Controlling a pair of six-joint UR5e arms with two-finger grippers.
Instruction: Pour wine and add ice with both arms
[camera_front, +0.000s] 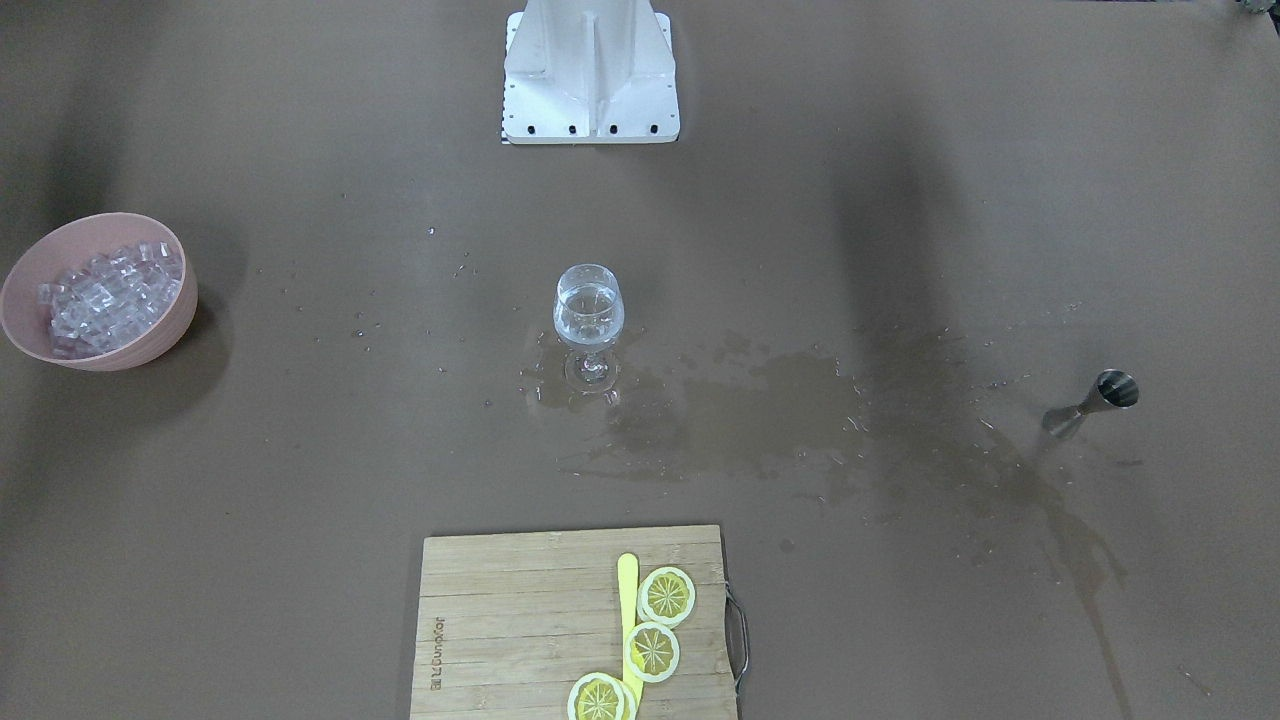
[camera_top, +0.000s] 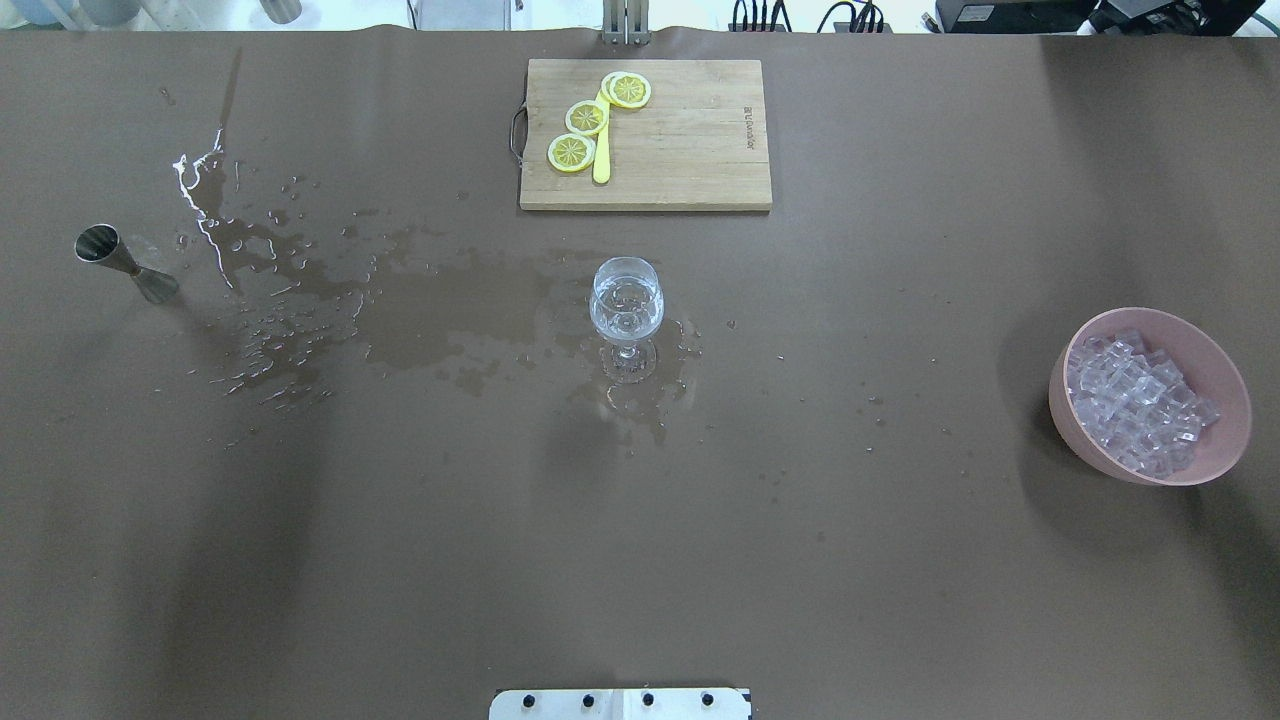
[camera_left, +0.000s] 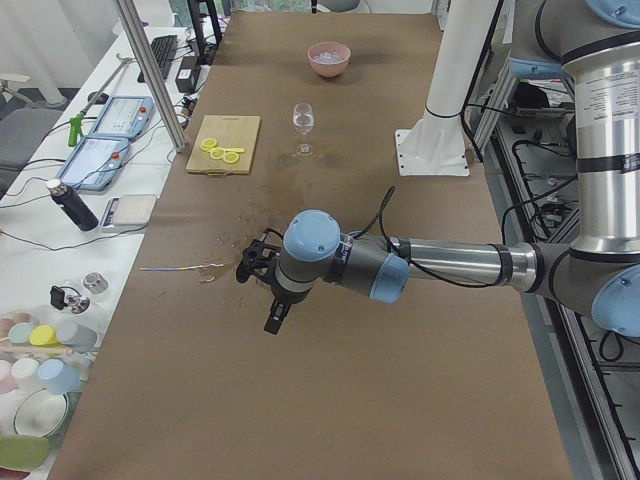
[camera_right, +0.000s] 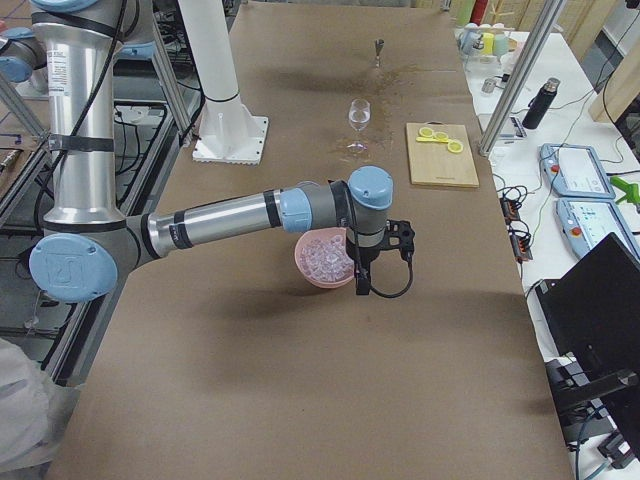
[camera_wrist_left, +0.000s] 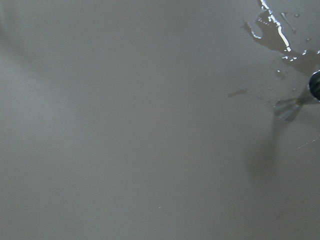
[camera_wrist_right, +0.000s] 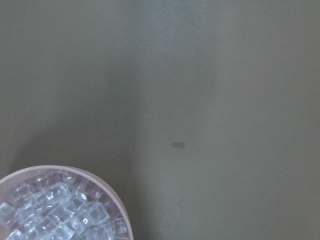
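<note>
A wine glass (camera_front: 588, 310) stands upright at the table's middle with clear wine in its bowl; it also shows in the overhead view (camera_top: 626, 300). The ice (camera_top: 1140, 400) fills a pink bowl (camera_top: 1072, 432) on the robot's right; the right wrist view shows the ice (camera_wrist_right: 55, 210) at its lower left. A steel jigger (camera_top: 125, 262) stands on the robot's left. My left gripper (camera_left: 273, 320) hangs above the table near the jigger. My right gripper (camera_right: 360, 285) hangs beside the bowl. Both show only in the side views, so I cannot tell whether they are open or shut.
A wooden cutting board (camera_top: 690, 140) with lemon slices (camera_top: 586, 118) and a yellow knife lies at the far edge. Spilled liquid (camera_top: 430, 310) spreads from the jigger to the glass's foot. The white base block (camera_front: 590, 70) stands at the robot's side.
</note>
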